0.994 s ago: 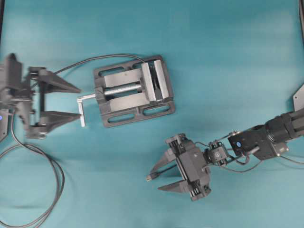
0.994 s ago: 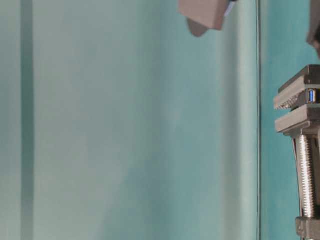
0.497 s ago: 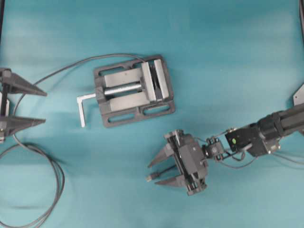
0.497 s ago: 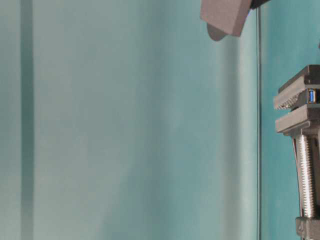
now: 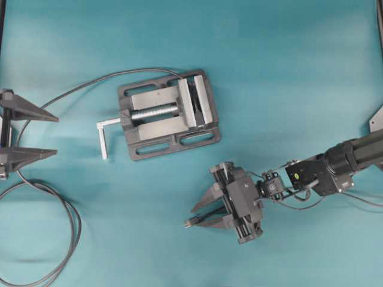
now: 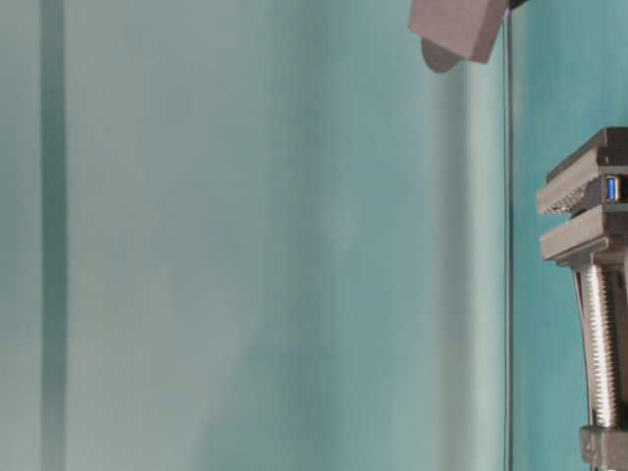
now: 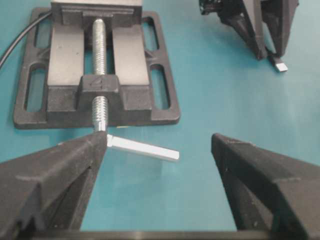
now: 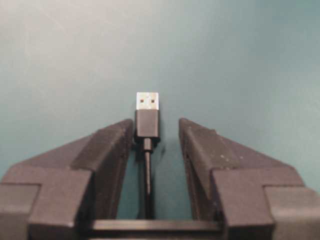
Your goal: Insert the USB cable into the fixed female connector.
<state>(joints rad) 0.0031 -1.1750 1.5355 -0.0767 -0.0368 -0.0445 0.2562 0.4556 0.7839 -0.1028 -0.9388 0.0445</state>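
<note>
USB cable (image 8: 147, 122), boxy silver-tipped plug, between matte wedge fingers of right tool (image 8: 156, 131), apart, perhaps touching one.

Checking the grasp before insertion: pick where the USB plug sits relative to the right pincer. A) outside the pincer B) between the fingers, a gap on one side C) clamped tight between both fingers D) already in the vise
B: in the right wrist view the USB cable lies between the right pincer fingers, with a gap on one side.
</note>
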